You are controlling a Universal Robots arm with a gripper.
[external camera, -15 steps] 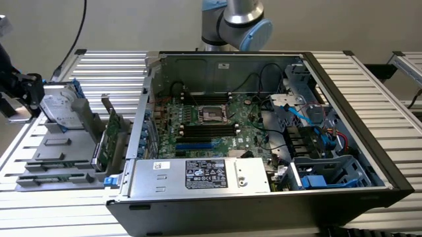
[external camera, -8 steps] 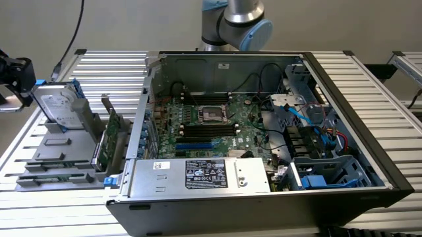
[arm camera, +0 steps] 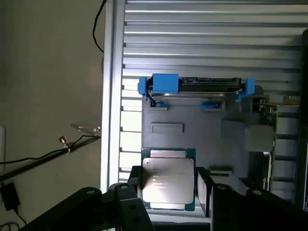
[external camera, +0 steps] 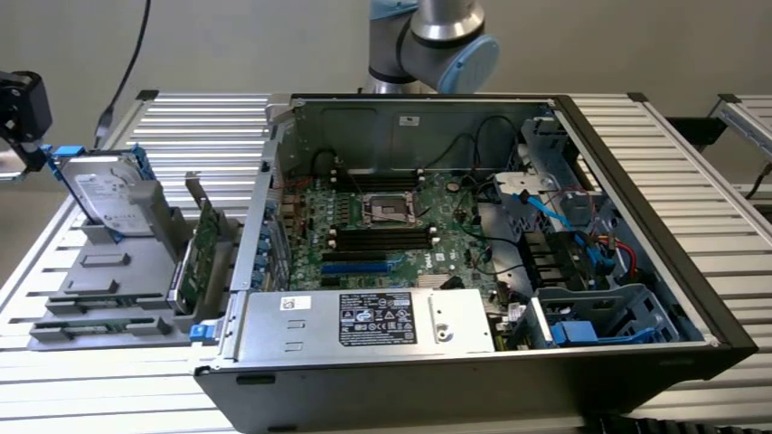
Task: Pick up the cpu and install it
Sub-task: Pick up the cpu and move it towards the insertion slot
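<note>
Between my fingers (arm camera: 204, 192): the cpu (arm camera: 168, 178), with its silver metal top turned to the wrist camera and a thin green rim around it. My fingers stand wide, one against each of two opposite edges of the chip. I judge them closed on it, holding it rather than merely flanking it, and the chip seems to hang clear of the grey holder (arm camera: 231, 139) beneath.

The cpu is nearly square, so it has no marked long axis. Its gripped edges run parallel to my fingers, and its printed lines run across from one finger to the other.

Beyond my fingers, apart from the chip: the hard drive (arm camera: 192, 89) stands on edge in its blue bracket on the same holder.

Well apart from my fingers, toward the exterior view's right: the open computer case (external camera: 399, 136) lies on its side with the motherboard (external camera: 362, 249) facing up. The socket (external camera: 389, 210) is near the board's middle and dark at its centre; I cannot tell whether its cover is raised. Between my fingers and the socket stand the green circuit card (external camera: 202, 240), upright in the holder, and the near wall of the case.

Surface: a slatted metal worktop (arm camera: 207, 38) carries holder and case alike.

Room: a plain grey floor lies beside the worktop, with a black cable (arm camera: 48, 155) trailing across it.
</note>
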